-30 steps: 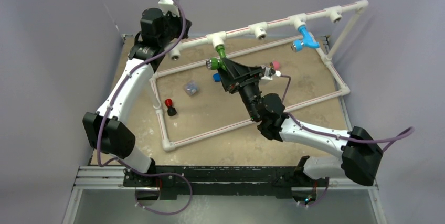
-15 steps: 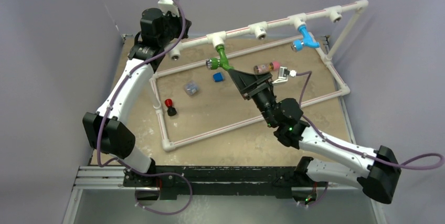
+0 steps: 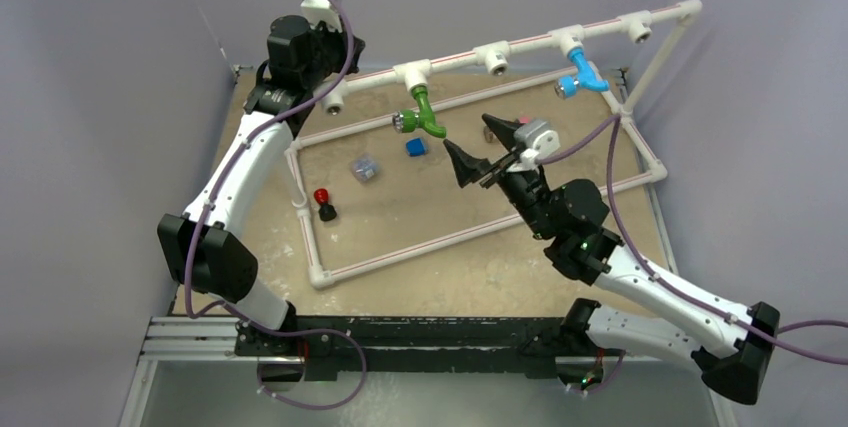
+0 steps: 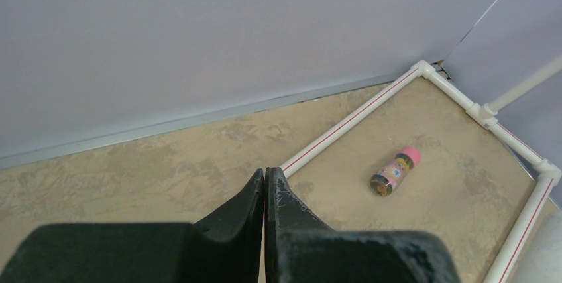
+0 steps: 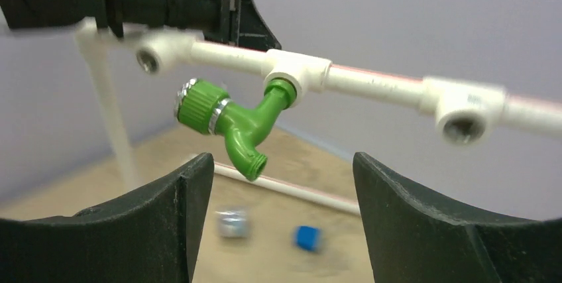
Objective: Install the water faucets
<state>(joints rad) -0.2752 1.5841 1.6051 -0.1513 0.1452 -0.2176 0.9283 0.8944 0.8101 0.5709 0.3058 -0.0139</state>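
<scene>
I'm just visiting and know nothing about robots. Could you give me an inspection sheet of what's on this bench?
Surface: tan tabletop, white pipe frame on it.
Job's things: green faucet and blue faucet both hang from the pipe's T-fittings.
Clutter: pink-capped bottle, blue cube, red-topped black piece.
Tools: left tool shut, empty; right tool open, empty, facing green faucet.
Cables: purple cable along each arm.
Surroundings: plain walls.

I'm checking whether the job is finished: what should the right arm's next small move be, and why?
Probably move the right gripper forward to the green faucet, to grip it again. It is open and apart from the green faucet, which hangs from its T-fitting; the blue faucet sits in its own fitting too, but the green one still seems to need gripping and turning.
</scene>
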